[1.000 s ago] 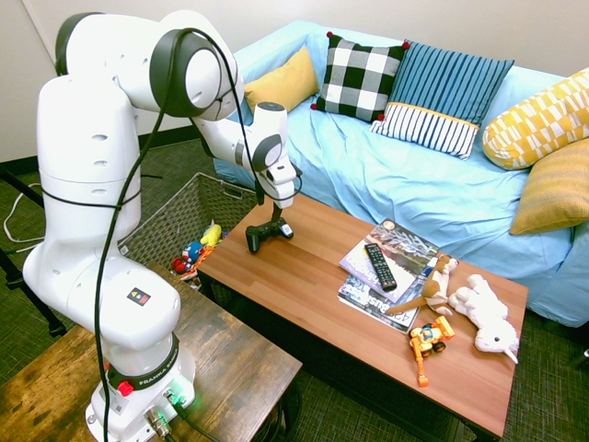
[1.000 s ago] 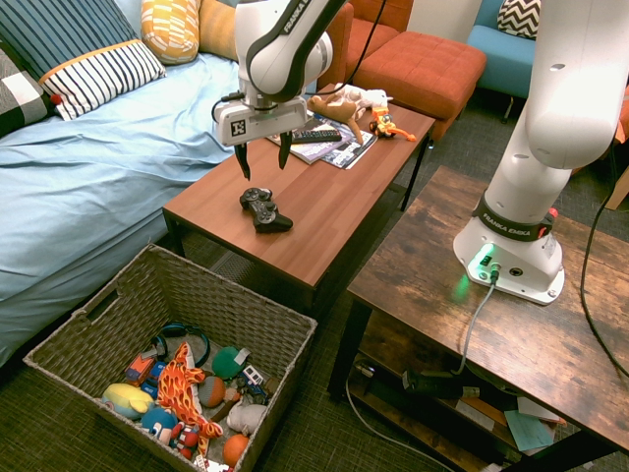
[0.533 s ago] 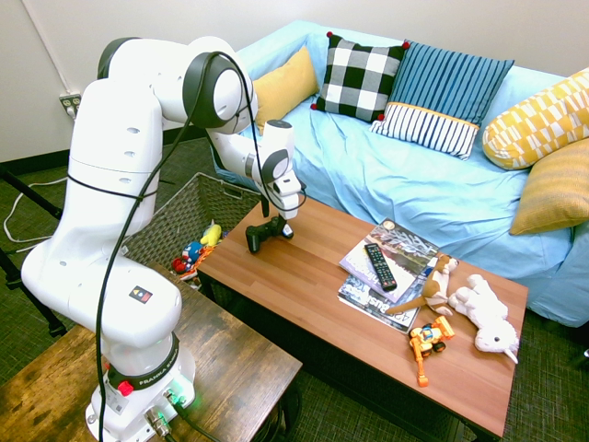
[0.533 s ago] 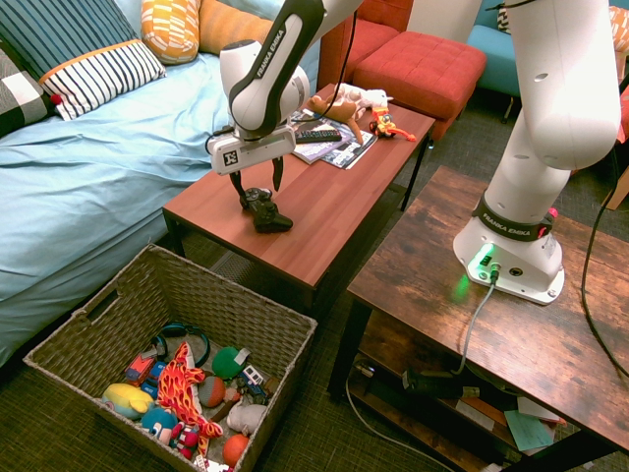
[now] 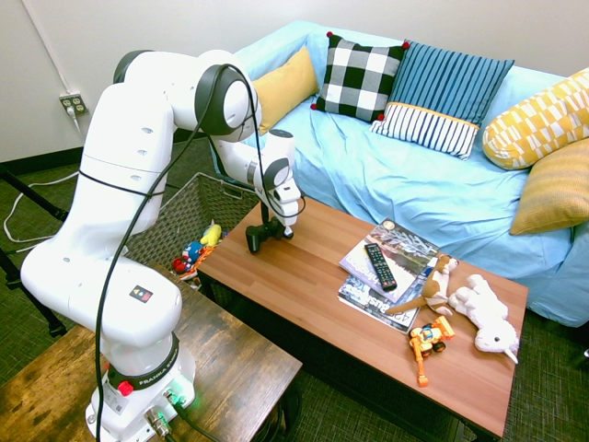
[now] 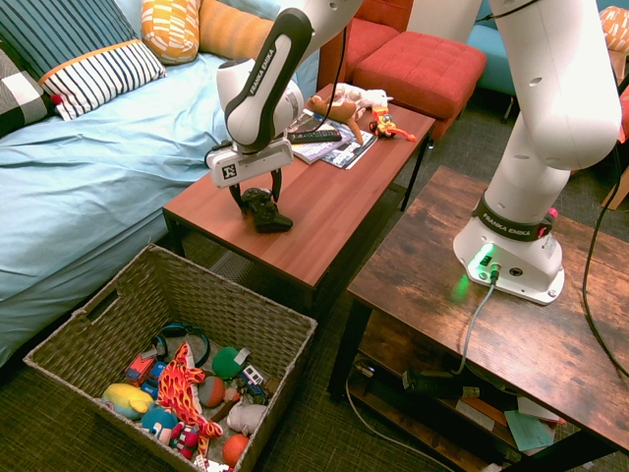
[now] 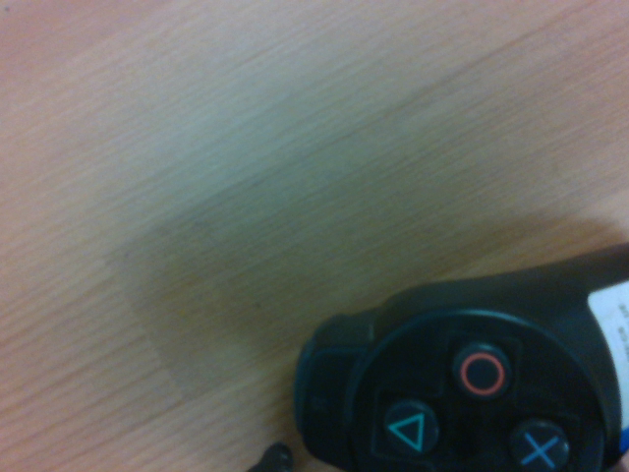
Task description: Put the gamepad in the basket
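The gamepad [image 6: 263, 208] lies on the coffee table [image 6: 324, 211] near its basket-side end; our gripper [image 6: 256, 197] straddles it with fingers spread, likely to close on it, while the basket [image 6: 118, 305] waits on the floor below

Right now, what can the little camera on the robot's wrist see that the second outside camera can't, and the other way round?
Only the wrist view shows the coloured symbols on the gamepad: a red circle, a teal triangle and a blue cross.

Only the second exterior view shows the wicker basket full of toys on the floor, the sofa, the remote control on the magazines, and the robot's hand with open fingers either side of the gamepad.

Both show the gamepad lying on the wooden coffee table.
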Controlling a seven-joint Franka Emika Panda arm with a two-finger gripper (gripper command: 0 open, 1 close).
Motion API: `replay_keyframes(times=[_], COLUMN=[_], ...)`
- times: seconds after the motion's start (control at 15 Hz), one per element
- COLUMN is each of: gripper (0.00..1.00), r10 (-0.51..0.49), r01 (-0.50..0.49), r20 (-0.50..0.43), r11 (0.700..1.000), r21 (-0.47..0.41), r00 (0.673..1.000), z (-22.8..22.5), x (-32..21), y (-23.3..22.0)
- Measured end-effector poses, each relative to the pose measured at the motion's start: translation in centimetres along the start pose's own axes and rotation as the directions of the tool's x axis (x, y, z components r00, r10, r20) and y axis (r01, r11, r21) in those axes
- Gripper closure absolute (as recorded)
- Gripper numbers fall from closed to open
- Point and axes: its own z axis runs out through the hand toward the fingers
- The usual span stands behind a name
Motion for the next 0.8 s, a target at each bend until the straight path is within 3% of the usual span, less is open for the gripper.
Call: replay_keyframes(times=[0.8], gripper=[1.00], r10=[-0.053], r01=[0.053], r20=[0.024], r11=[0.999], r21=[-0.002], r00=[0.998], z=[0.4], x=[-1.2], y=[-0.6])
